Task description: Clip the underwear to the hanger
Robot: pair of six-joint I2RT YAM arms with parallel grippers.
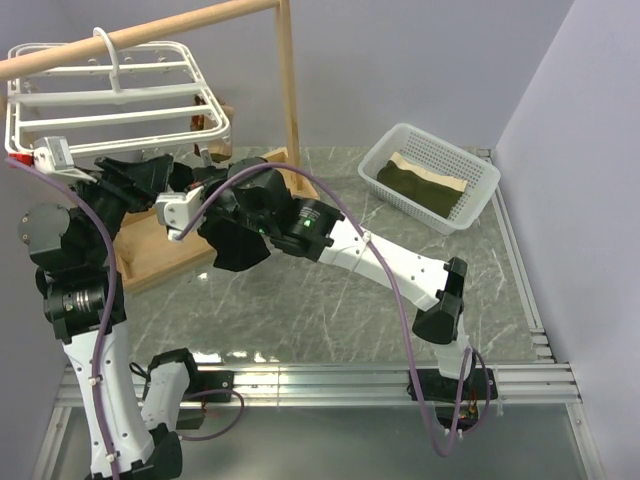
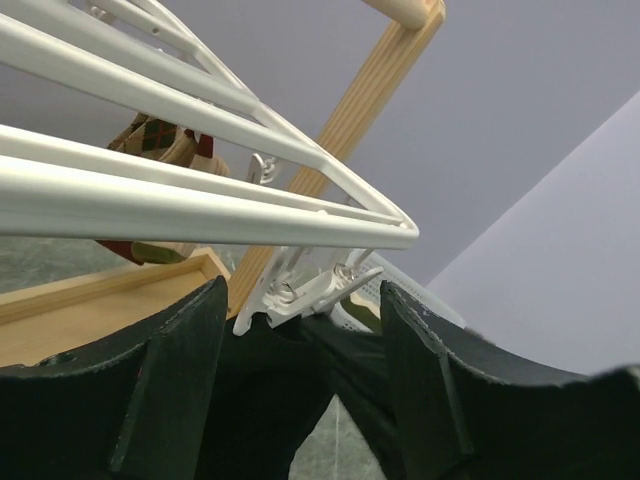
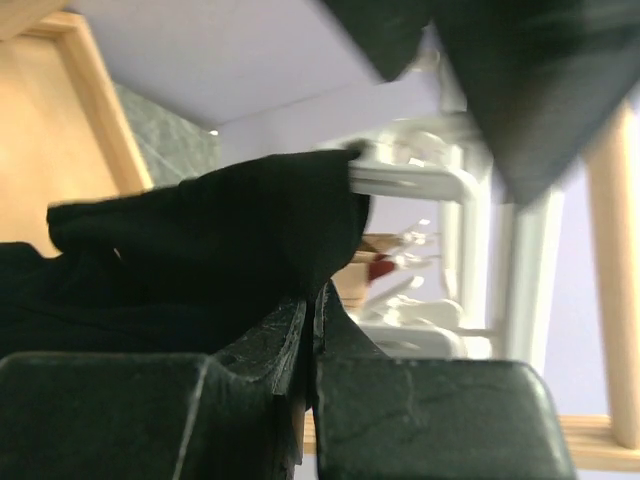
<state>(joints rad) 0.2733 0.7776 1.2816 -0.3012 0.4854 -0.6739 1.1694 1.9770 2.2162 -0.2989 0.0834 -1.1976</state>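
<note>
The white hanger (image 1: 120, 108) hangs from the wooden pole at the back left; its bars also cross the left wrist view (image 2: 200, 215). The black underwear (image 1: 236, 248) hangs below its front right corner. In the left wrist view a white clip (image 2: 310, 288) grips the top edge of the underwear (image 2: 260, 400). My left gripper (image 2: 302, 292) is open, one finger on each side of that clip, not touching it. My right gripper (image 3: 312, 300) is shut on the underwear (image 3: 200, 250) just below the clip (image 3: 400, 180). In the top view both grippers meet under the hanger's corner, the left (image 1: 178, 178) and the right (image 1: 212, 182).
The wooden stand's upright (image 1: 290, 80) and its base tray (image 1: 160, 255) are right behind the grippers. A small brown patterned garment (image 2: 160, 140) hangs farther back on the rack. A white mesh basket (image 1: 470, 160) holding an olive-and-tan cloth (image 1: 425, 185) stands at the back right.
</note>
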